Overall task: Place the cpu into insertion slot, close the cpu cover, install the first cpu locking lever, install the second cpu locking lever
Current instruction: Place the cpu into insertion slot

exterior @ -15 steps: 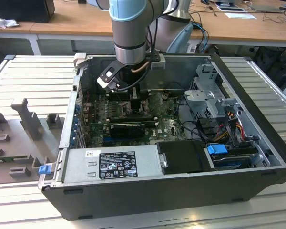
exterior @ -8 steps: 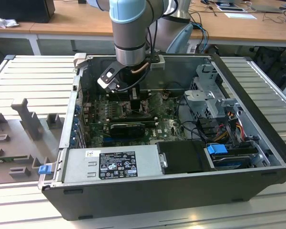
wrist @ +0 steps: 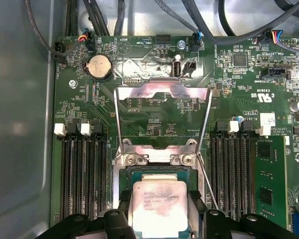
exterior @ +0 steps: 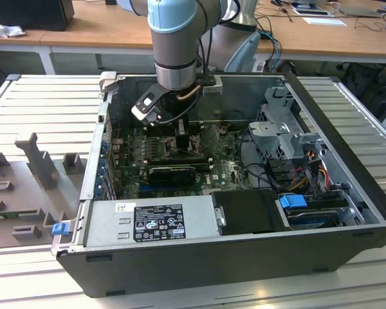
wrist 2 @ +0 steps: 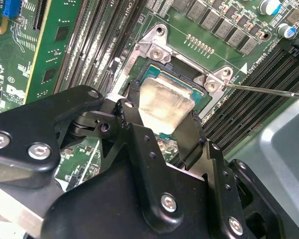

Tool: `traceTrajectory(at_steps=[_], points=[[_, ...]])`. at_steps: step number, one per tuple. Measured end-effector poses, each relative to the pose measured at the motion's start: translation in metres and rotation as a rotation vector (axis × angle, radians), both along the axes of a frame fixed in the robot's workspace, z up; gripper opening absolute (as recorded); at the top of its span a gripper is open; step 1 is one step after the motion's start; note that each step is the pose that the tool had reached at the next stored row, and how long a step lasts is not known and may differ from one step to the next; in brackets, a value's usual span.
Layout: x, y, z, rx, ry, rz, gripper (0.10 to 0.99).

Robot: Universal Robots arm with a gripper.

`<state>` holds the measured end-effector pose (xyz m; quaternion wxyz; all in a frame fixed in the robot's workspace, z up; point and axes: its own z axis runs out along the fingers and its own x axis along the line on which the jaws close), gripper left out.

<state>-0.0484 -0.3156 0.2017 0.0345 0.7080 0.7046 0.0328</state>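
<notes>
"Down at the socket, what has the gripper [wrist 2: 163, 112] got?"

"The cpu [wrist 2: 162, 99]. Its black fingers [wrist 2: 197, 132] are closed on two opposite edges of the chip, no wider apart than the chip itself."

"So which step is this?"

"The first, I'd say: placing. The cpu sits inside the rim of the insertion slot [wrist: 139, 172] and looks squared up to it in the first wrist view. Whether it rests on the contacts or hangs just over them I cannot tell."

"And the rest?"

"Not done. The cpu cover [wrist: 162, 91] stands swung open on its hinge beyond the slot, and a thin locking lever [wrist 2: 269, 90] sticks out free to one side."

"What does the placing ask for?"

"In my judgement the chip must lie flat and square, with no corner riding on the rim. The let-go should be gentle, so the fingers don't drag it askew."

"Materials?"

"The chip's top is smooth, dull silver-beige metal, square with soft corners. The cover is thin bright sheet metal, a frame with a big window. The lever is plain wire. Around them are a green circuit board [wrist: 154, 124], long black ribbed memory slots [wrist: 82, 174] and a round coin battery [wrist: 99, 66] — all inside a dark computer case [exterior: 244, 257] on a ribbed grey surface [exterior: 45, 103]."
</notes>
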Motion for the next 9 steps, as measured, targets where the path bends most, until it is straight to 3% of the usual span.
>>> traceTrajectory(at_steps=[7,9], points=[[0.0000,0.0000,-0.0002,0.000,-0.0001,0.000,0.529],[0.0000,0.0001,-0.0003,0.000,-0.0002,0.000,0.604]])
